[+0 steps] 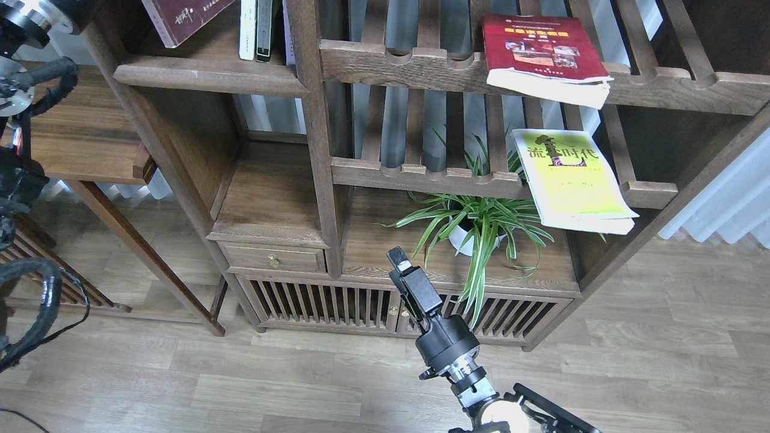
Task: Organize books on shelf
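Observation:
The dark maroon book (180,18) hangs tilted over the left part of the shelf (210,75), its top cut off by the view's upper edge. My left arm (30,18) reaches up at the top left, and its gripper is out of view there. On the upper slatted rack lies the thick red book (541,51). The yellow-green book (571,180) rests on the lower rack, overhanging its front. My right gripper (397,261) points up in front of the low cabinet, holding nothing; it shows edge-on, so its fingers cannot be told apart.
Three thin books (258,30) stand upright at the shelf's right end against the post (313,120). A potted spider plant (475,222) sits on the cabinet top just right of my right gripper. A side table (78,138) stands at the left.

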`<state>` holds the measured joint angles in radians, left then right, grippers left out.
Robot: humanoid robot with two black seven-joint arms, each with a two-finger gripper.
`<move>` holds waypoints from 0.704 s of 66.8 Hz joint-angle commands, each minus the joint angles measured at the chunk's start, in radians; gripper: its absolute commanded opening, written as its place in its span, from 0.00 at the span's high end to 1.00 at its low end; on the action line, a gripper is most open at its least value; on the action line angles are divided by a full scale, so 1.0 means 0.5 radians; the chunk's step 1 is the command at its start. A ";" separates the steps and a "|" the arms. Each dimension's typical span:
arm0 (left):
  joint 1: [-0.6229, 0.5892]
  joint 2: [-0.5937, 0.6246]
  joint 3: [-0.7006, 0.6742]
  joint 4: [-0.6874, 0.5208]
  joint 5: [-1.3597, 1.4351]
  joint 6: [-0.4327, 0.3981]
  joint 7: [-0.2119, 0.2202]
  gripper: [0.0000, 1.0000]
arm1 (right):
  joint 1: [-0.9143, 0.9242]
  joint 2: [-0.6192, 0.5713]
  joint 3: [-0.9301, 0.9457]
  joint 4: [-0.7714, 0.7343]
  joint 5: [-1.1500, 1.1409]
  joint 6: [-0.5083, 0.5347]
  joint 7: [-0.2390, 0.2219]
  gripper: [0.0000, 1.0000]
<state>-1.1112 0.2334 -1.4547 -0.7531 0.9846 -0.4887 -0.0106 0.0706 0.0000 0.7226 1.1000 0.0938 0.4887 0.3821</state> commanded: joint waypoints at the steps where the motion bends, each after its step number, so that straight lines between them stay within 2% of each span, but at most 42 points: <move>1: -0.023 0.000 0.044 0.080 0.000 0.000 -0.065 0.94 | 0.000 0.000 -0.009 0.000 -0.001 0.000 0.000 0.04; 27: -0.045 0.003 0.084 0.267 0.000 0.000 -0.194 0.95 | -0.003 0.000 -0.009 0.000 0.003 0.000 0.003 0.04; 47: -0.195 -0.010 0.305 0.546 -0.003 0.000 -0.411 0.94 | -0.031 0.000 -0.009 0.003 0.003 0.000 0.003 0.04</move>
<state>-1.1836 0.2322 -1.3337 -0.5274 0.9849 -0.4887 -0.1892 0.0573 0.0000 0.7178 1.0999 0.0951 0.4887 0.3835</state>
